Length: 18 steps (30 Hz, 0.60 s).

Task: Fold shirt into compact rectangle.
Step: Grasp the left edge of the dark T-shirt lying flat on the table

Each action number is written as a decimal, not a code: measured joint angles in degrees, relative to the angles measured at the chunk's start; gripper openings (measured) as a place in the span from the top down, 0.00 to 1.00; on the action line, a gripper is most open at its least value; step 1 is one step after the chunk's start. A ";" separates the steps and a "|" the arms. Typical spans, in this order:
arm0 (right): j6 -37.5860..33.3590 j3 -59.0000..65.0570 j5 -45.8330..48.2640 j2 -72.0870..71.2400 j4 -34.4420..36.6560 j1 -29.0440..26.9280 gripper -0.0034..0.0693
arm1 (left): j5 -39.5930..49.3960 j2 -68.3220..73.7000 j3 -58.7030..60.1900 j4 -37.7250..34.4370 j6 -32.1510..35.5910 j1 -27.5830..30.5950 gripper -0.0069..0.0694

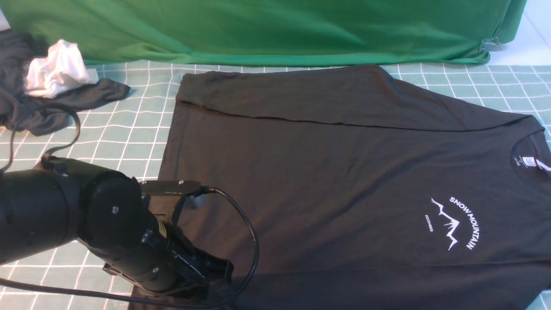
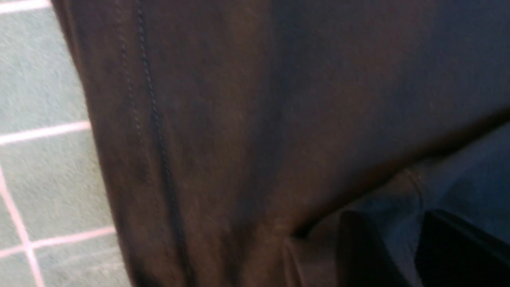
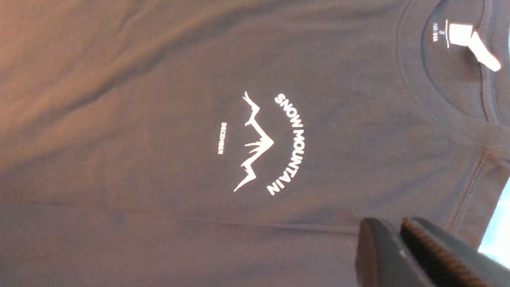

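Observation:
The black shirt [image 1: 323, 172] lies flat and sideways on the table, neck to the right and hem to the left, with its far part folded over the body. Its white print [image 1: 456, 224] and neck label [image 1: 529, 162] face up. My left gripper [image 1: 217, 269] rests low on the near left corner of the shirt. In the left wrist view its fingers [image 2: 358, 247] stand apart over the cloth [image 2: 239, 119], gripper [image 2: 392, 223] open. The right gripper [image 3: 392, 223] hovers above the shirt [image 3: 119, 139] near the print [image 3: 267, 143] and collar; its jaws are almost together and empty. It is out of the front view.
A dark grey garment [image 1: 43, 107] with a white cloth [image 1: 56, 69] lies at the back left. A green backdrop [image 1: 258, 30] hangs along the far edge. The checked green mat [image 1: 116, 137] shows left of the shirt. The left arm's cable [image 1: 255, 245] loops over the shirt.

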 joint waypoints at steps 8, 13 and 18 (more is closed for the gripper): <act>0.00 0.00 0.00 0.00 0.05 0.00 0.82 | 1.31 0.04 0.00 5.74 -0.60 -0.11 0.37; -0.12 0.00 0.00 0.00 0.05 0.00 0.80 | 1.22 0.04 0.18 6.32 -0.60 -0.16 0.27; -1.17 0.00 -0.05 0.00 0.05 0.00 0.79 | -1.50 0.04 2.78 6.13 -0.60 -0.16 0.26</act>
